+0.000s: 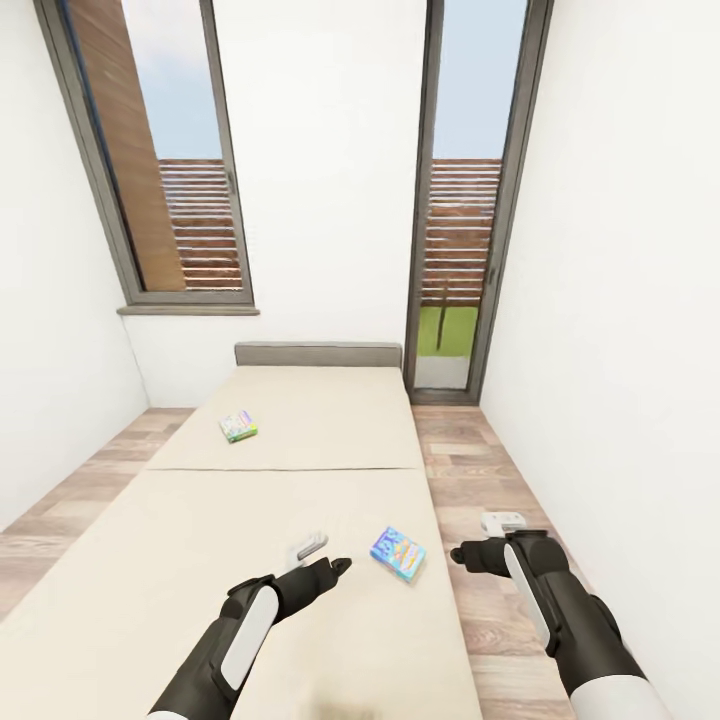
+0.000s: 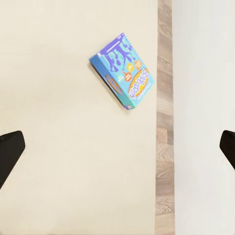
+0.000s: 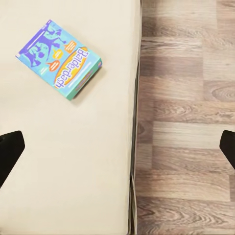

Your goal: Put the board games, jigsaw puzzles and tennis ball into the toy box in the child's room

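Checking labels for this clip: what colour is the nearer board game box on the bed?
Mostly blue with purple and orange print; the nearer board game shows best in the right wrist view.

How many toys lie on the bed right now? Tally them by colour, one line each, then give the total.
Blue board game, near the bed's right edge: 1
Green board game, farther up the bed: 1
Total: 2
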{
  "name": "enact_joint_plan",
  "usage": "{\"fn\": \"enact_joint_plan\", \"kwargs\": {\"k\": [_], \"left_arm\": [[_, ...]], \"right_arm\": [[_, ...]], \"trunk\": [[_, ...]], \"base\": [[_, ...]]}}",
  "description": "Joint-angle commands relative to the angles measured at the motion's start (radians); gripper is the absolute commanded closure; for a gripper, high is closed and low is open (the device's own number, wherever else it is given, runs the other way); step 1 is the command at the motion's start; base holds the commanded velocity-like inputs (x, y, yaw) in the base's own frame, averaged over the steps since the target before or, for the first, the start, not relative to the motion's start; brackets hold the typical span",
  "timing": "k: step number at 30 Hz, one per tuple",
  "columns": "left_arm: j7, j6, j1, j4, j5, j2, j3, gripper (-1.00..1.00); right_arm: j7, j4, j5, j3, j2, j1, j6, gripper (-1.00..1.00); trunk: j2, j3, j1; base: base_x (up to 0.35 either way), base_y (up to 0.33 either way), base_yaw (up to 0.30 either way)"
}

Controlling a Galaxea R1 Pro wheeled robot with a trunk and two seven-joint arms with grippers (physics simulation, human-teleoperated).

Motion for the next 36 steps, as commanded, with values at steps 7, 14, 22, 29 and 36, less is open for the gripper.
{"fn": "enact_joint_plan", "kwargs": {"k": [7, 14, 22, 29, 36], "left_arm": [[0.002, 0.005, -0.001, -0.002, 0.005, -0.002, 0.002, -1.00], [0.002, 0.009, -0.002, -0.010, 0.005, -0.004, 0.001, -1.00], [-0.004, 0.008, -0.001, -0.018, 0.004, 0.000, 0.000, -1.00], [-0.007, 0.005, 0.000, -0.020, 0.003, 0.002, -0.001, -1.00], [-0.007, 0.004, 0.001, -0.022, 0.002, 0.003, -0.002, -1.00]], "right_arm": [[0.003, -0.001, -0.001, 0.000, 0.000, -0.001, 0.004, -1.00], [0.003, -0.001, -0.001, 0.000, 0.000, -0.001, 0.004, -1.00], [0.002, 0.000, 0.000, 0.000, 0.000, -0.001, 0.004, -1.00], [0.003, 0.000, 0.000, 0.001, 0.001, -0.001, 0.004, -1.00], [0.003, 0.000, 0.000, 0.000, 0.000, -0.001, 0.004, -1.00]], "trunk": [[-0.001, -0.001, 0.000], [-0.001, -0.001, 0.000], [-0.001, -0.001, 0.000], [-0.001, -0.001, 0.000], [-0.001, -0.001, 0.000]], "base": [[0.001, 0.000, 0.048], [0.000, 0.000, 0.017], [0.000, 0.000, 0.033], [-0.009, -0.007, 0.020], [-0.085, -0.069, 0.007]]}}
